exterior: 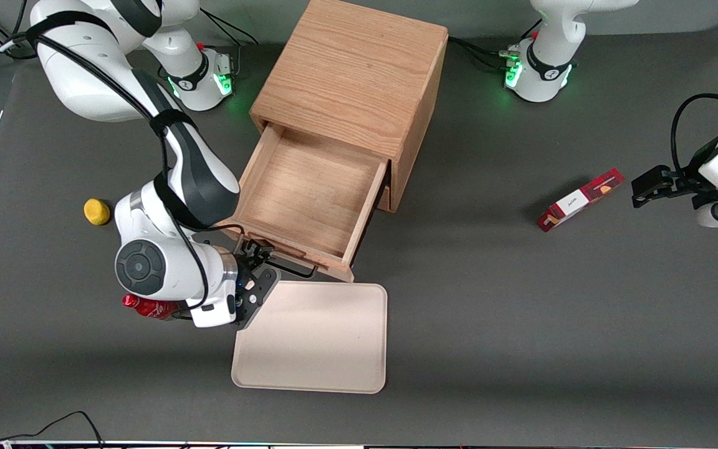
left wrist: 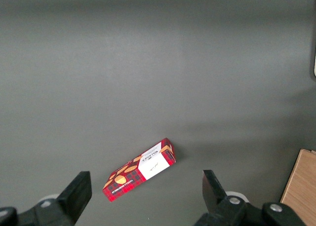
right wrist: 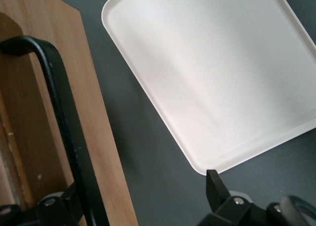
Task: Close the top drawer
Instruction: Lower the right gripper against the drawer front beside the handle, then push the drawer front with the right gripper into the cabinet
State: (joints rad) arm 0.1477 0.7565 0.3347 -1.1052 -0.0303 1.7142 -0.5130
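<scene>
Top drawer [exterior: 309, 193] stood pulled fully out of the cabinet [exterior: 353, 93] above the tray [exterior: 315, 340] — the gripper [exterior: 258, 257], fingers apart at its black handle [right wrist: 64, 127], risked slipping off and snagging it.

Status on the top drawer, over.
Gripper open at the handle. Top drawer pulled out, empty. Tray on the table in front of it, just clear.

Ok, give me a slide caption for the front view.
Right arm's gripper at the black handle of the pulled-out, empty top drawer, above a beige tray.
</scene>
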